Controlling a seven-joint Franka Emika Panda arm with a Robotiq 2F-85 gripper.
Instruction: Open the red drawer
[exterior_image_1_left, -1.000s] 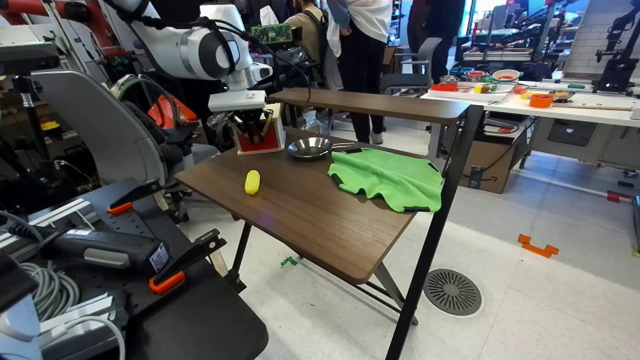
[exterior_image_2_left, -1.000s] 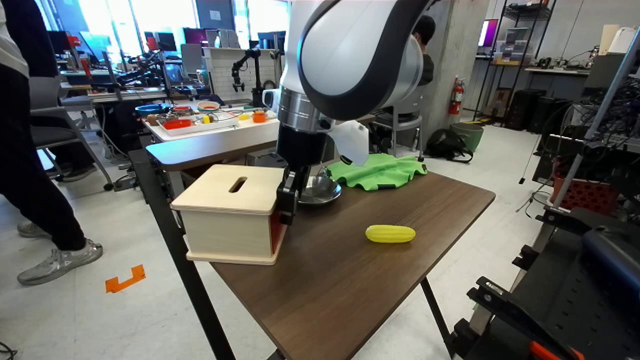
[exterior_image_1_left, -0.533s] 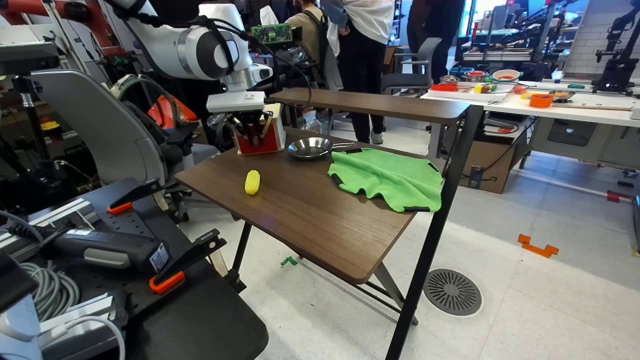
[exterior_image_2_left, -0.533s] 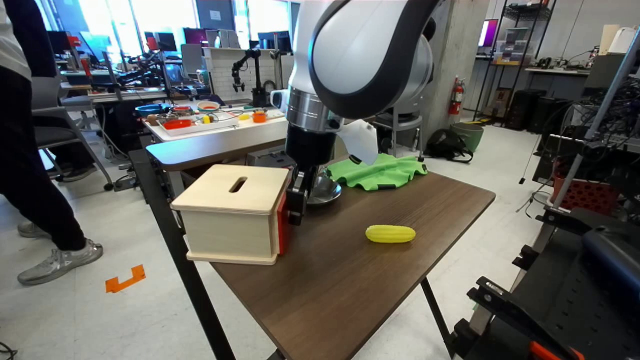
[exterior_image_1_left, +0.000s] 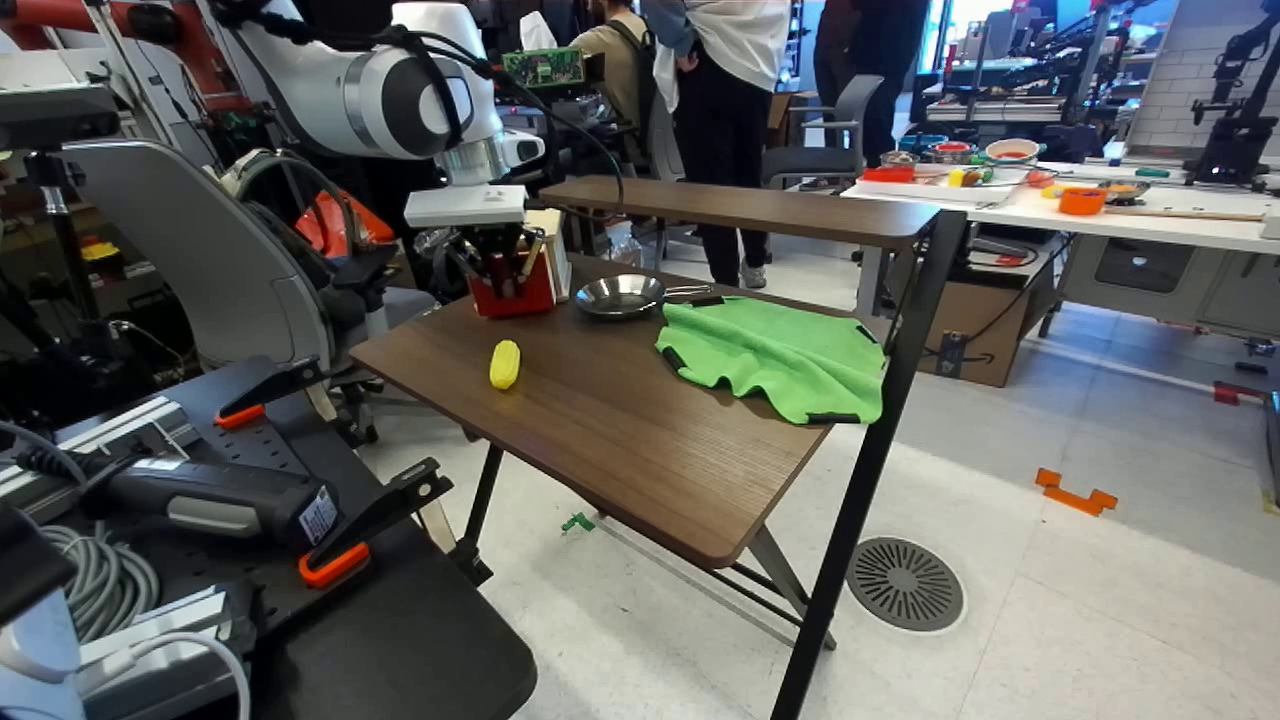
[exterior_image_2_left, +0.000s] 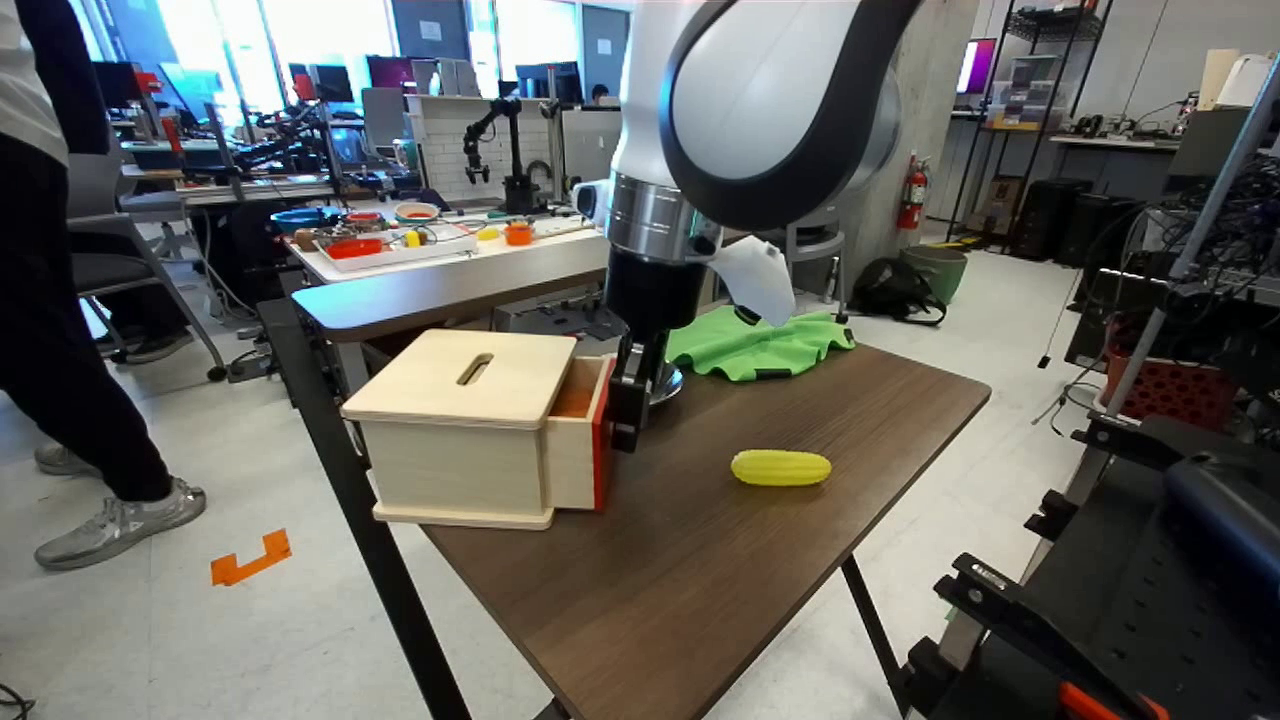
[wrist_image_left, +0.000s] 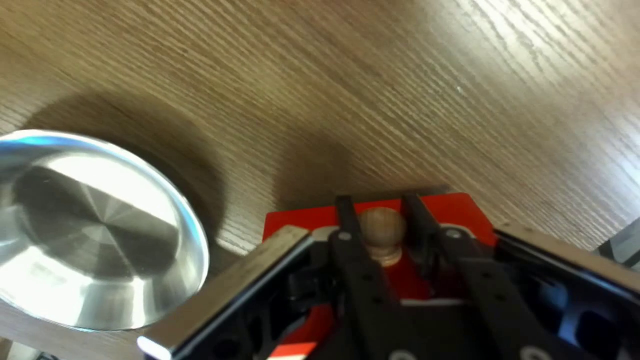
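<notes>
The red drawer's front (exterior_image_2_left: 601, 445) stands out from a pale wooden box (exterior_image_2_left: 450, 460) with a slotted lid. Its pale side and part of its inside show in an exterior view; the drawer is partly open. In an exterior view the red front (exterior_image_1_left: 538, 292) is partly behind my gripper (exterior_image_1_left: 512, 285). In the wrist view the drawer front (wrist_image_left: 300, 217) carries a round wooden knob (wrist_image_left: 383, 227). My gripper (wrist_image_left: 378, 202) has one finger on each side of the knob, closed on it. The gripper (exterior_image_2_left: 628, 430) also shows directly before the red front in an exterior view.
A metal pan (exterior_image_1_left: 620, 296) stands beside the box and shows close to the gripper in the wrist view (wrist_image_left: 100, 235). A yellow corn-like object (exterior_image_2_left: 780, 468) and a green cloth (exterior_image_2_left: 755, 345) lie on the brown table (exterior_image_2_left: 700, 560). A raised shelf (exterior_image_1_left: 740, 208) runs along the table.
My gripper has moved away from the wooden box, and the red drawer has slid out with it. It was closed one second ago; its side and inside now show.
</notes>
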